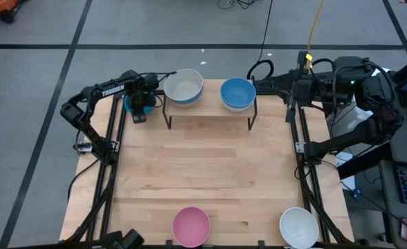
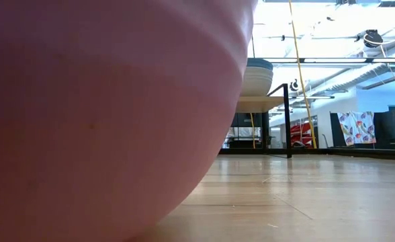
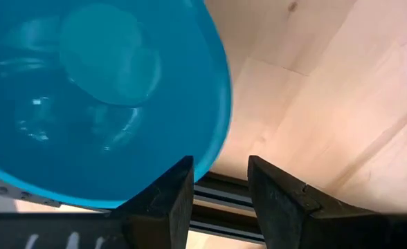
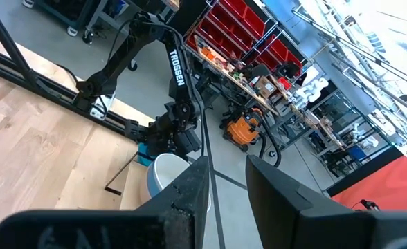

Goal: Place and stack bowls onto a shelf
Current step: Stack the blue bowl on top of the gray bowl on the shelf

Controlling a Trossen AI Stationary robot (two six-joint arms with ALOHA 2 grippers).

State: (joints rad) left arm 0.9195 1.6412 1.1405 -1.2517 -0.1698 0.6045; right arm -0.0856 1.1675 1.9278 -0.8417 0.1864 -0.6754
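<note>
from above, the shelf point(image 1: 209, 111) stood at the far edge of the table point(image 1: 210, 173), with a white-lined stack of bowls point(image 1: 183, 86) on its left half and a blue stack point(image 1: 237, 93) on its right half. the left gripper point(image 1: 142, 105) hung just left of the shelf, over the far left corner of the table, with a teal bowl point(image 1: 133, 104) under it. the right gripper point(image 1: 262, 85) was held at the far right, just beyond the shelf's right end, with nothing in it. a pink bowl point(image 1: 191, 226) and a white bowl point(image 1: 299, 227) sat well apart at the near edge.

at table height, the pink bowl point(image 2: 110, 107) filled most of the picture; behind it showed the shelf point(image 2: 261, 103) on a black leg, a bowl stack point(image 2: 256, 76) on top.

from the left wrist, the teal bowl point(image 3: 100, 97) lay just ahead of the left gripper point(image 3: 221, 190), whose fingers stood apart; the left finger's tip overlapped the bowl's rim, and whether they touched could not be told.

from the right wrist, the right gripper point(image 4: 225, 183) had its fingers apart around nothing, with the left arm point(image 4: 169, 104) and a pale bowl point(image 4: 176, 176) beyond.
</note>
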